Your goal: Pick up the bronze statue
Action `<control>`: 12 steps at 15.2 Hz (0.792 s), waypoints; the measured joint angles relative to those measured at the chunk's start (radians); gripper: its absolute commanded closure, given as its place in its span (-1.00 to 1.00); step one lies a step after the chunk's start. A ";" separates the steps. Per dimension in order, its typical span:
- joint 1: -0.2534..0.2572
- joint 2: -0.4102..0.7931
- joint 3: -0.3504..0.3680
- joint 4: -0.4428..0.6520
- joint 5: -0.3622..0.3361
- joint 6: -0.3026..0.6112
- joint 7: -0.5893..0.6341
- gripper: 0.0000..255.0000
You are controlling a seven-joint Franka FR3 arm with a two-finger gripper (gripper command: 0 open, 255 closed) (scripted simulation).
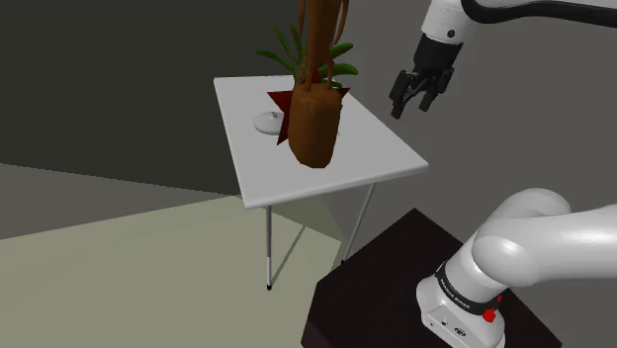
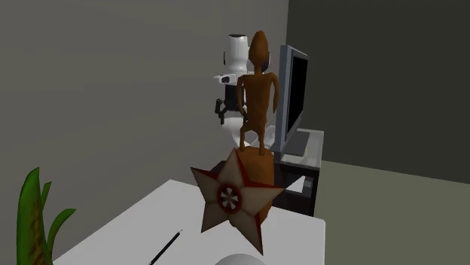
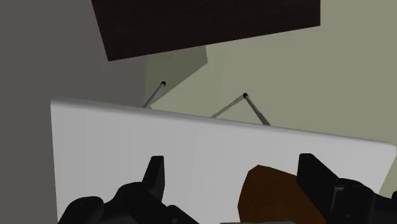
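Black fingers (image 3: 154, 181) stand wide apart, open, with nothing in them. Past them lies the white tabletop (image 3: 127, 133). A brown bit of the statue (image 3: 270, 191) peeks out close by one finger, but it is lower down and not touched.

In the shoulder view the fingers hang in the air over the tabletop's edge on that view's right, pointing down. The statue (image 1: 314, 129) stands near the middle of the tabletop, off to that view's left of the fingers and well apart from them. It is brown and tall, with a fat base, and it stands straight up — its long way runs from bottom to top.

A dark red star (image 1: 281, 99) sits just beside the base, and a small white dish (image 1: 268, 123) is next to that. Green plant leaves (image 1: 297, 49) are behind.

I think the grab is not yet made. The fingers need to go sideways and down to the statue, then squeeze across its body — and stay off the star.
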 measured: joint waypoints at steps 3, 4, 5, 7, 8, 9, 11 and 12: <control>0.024 0.006 -0.040 -0.004 -0.005 0.051 -0.079 -1.00; 0.042 0.016 -0.071 -0.006 -0.008 0.091 -0.141 -1.00; 0.063 0.028 -0.102 -0.004 -0.007 0.133 -0.207 -1.00; 0.111 0.062 -0.172 0.000 0.000 0.225 -0.349 -1.00; 0.139 0.082 -0.207 0.020 0.009 0.255 -0.423 -1.00; 0.168 0.096 -0.241 0.033 0.021 0.285 -0.496 -1.00; 0.235 0.138 -0.311 0.069 0.054 0.343 -0.646 -1.00; 0.272 0.155 -0.345 0.093 0.075 0.360 -0.720 -1.00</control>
